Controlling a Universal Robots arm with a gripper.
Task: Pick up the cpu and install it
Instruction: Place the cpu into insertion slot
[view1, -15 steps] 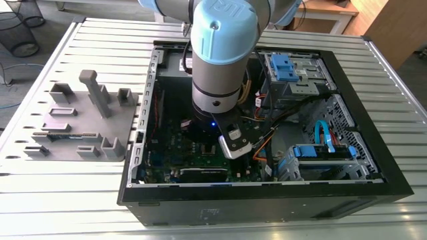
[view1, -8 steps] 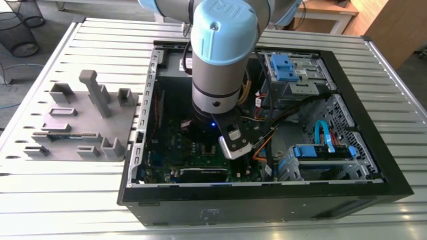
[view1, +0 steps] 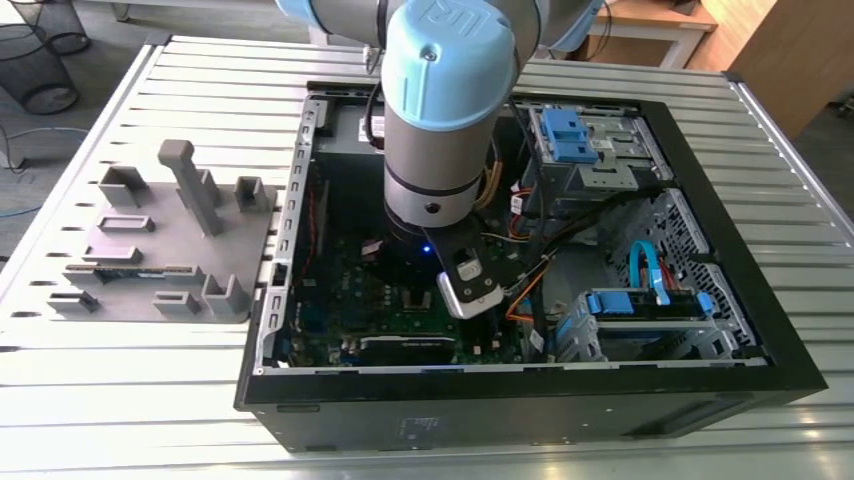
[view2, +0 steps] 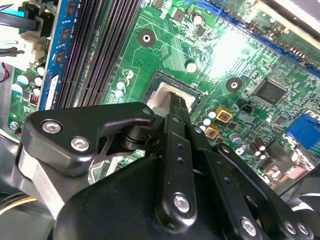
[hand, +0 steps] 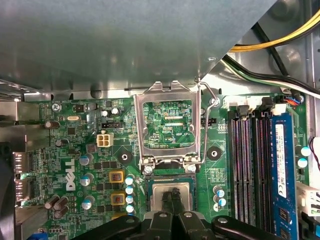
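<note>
First wrist view: the gripper (hand: 171, 192), closed narrow, sits over the cpu (hand: 156, 195) lying in the socket (hand: 170, 178).

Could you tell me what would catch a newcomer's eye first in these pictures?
In the exterior view, the blue-capped arm reaches down into the open computer case. In the first wrist view, the gripper sits over the silver cpu in its socket, with the hinged socket frame open next to it.

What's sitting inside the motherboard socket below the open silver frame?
The cpu, its dull silver top showing in both wrist views. The gripper hangs over its middle, hiding that strip and one edge of the socket, so full seating can't be confirmed.
</note>
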